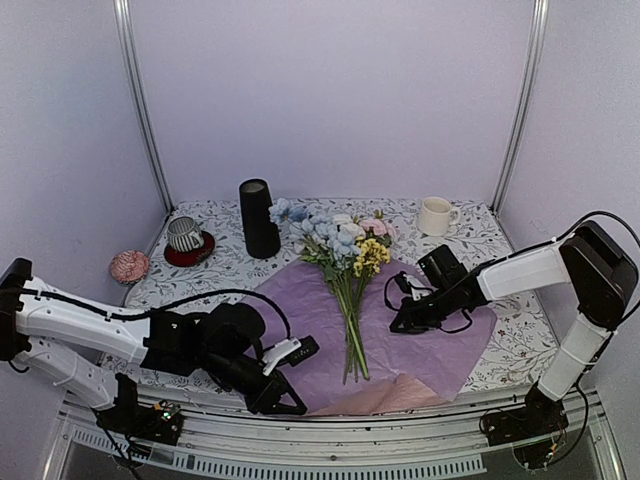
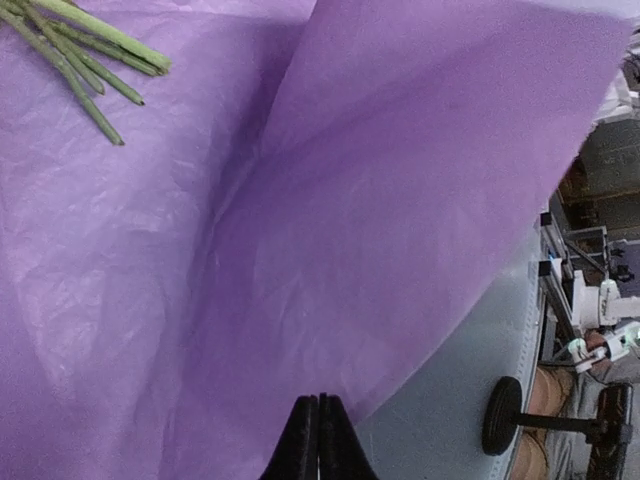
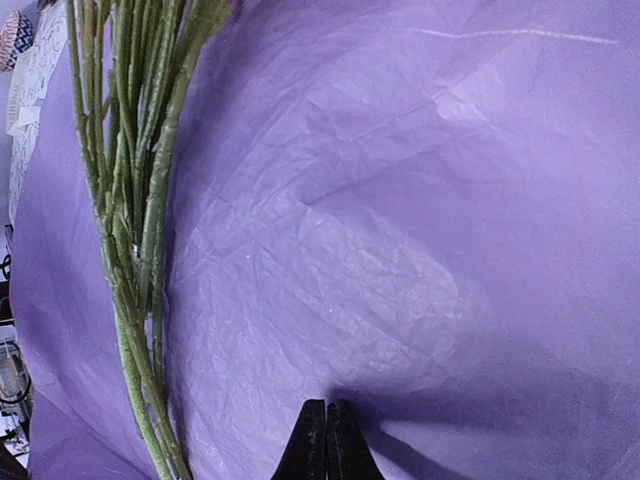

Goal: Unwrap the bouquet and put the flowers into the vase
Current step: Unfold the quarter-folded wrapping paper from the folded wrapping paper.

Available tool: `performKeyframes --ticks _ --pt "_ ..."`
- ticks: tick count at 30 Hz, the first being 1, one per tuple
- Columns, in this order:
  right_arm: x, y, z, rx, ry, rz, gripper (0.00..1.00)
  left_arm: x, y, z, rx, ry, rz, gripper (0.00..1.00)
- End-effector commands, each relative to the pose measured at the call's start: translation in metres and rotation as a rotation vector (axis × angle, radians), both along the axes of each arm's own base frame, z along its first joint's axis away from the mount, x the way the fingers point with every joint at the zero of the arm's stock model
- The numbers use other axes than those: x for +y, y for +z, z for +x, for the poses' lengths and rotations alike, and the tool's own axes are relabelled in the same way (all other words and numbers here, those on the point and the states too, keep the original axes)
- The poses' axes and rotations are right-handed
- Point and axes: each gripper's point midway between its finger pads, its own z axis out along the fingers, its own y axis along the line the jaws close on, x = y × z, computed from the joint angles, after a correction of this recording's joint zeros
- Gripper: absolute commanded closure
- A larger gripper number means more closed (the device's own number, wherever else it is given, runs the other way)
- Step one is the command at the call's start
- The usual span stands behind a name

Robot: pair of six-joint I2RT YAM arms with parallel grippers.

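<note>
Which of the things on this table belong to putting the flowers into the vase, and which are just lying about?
For the job:
- flowers
- purple paper sheet spread under them
- black vase

Lying about:
- striped cup on a red saucer
- cream mug
- pink round thing at the far left
</note>
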Motion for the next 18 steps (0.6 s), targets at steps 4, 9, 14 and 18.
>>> performKeyframes --ticks 4,9,14,18 --pt "-0.002 0.015 -0.007 -0.034 0.001 0.021 0.98 0.011 -0.024 -0.056 0.062 -0.114 0.124 0.95" --pt "0.004 0.02 -0.016 -0.042 0.034 0.005 0.98 0.014 -0.053 -0.076 0.077 -0.15 0.223 0.93" --pt "0.014 0.03 -0.027 -0.071 0.06 0.0 0.98 0.017 -0.066 -0.087 0.056 -0.174 0.293 0.92" --pt "0.023 0.042 -0.037 -0.094 0.093 0.017 0.98 0.016 -0.056 -0.084 0.029 -0.156 0.275 0.91"
